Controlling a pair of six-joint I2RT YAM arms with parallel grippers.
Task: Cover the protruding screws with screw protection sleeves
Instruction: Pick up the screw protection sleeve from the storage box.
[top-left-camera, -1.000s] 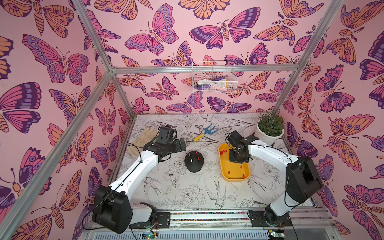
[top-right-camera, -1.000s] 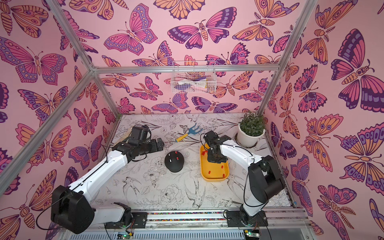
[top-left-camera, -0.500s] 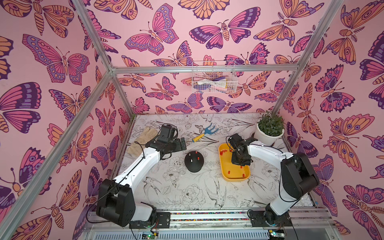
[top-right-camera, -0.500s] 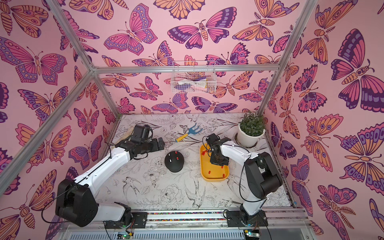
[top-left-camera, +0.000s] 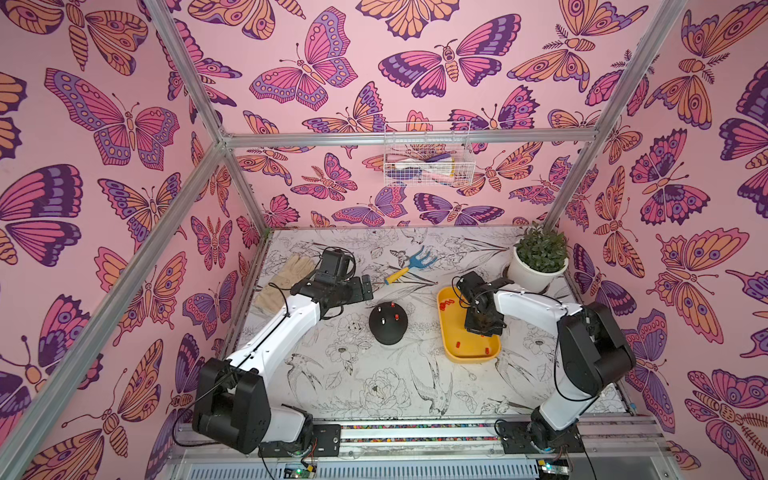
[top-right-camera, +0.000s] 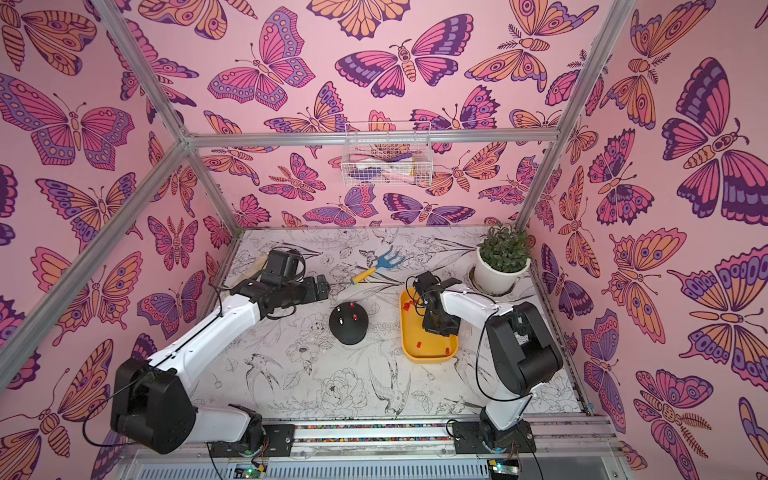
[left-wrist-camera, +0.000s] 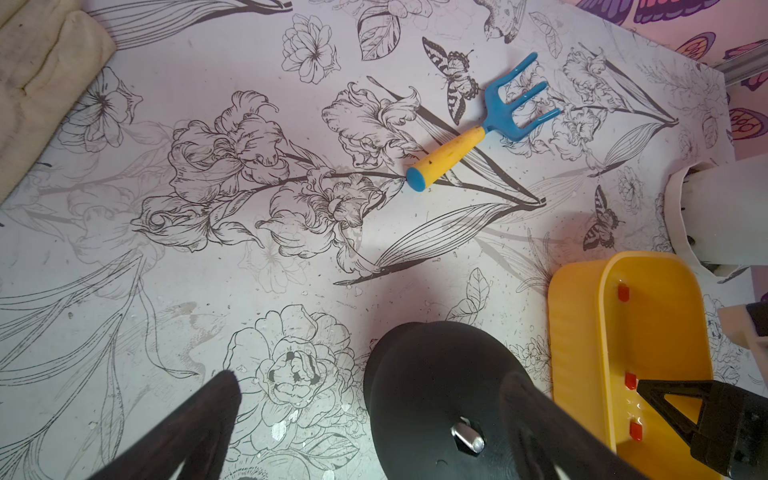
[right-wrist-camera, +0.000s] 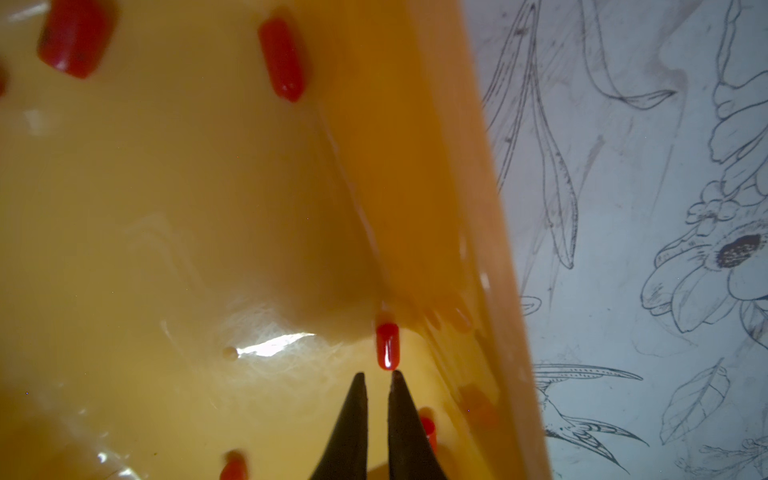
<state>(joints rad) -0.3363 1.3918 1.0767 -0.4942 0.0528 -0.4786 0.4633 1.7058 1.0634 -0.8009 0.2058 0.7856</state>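
as my right gripper (right-wrist-camera: 378, 376) dips into the shallow yellow plastic tray (right-wrist-camera: 415, 166), its jaws stand only a slit apart and hold nothing. a small bright red rubber sleeve (right-wrist-camera: 387, 347) lies just beyond the tips at the foot of the tray wall, its long axis pointing straight away from me; i judge the jaws must widen to straddle it. my left gripper (left-wrist-camera: 370, 376), spread wide and empty, hovers by the black dome-shaped base (top-left-camera: 388, 328), where two bare silvery studs stand uncapped.
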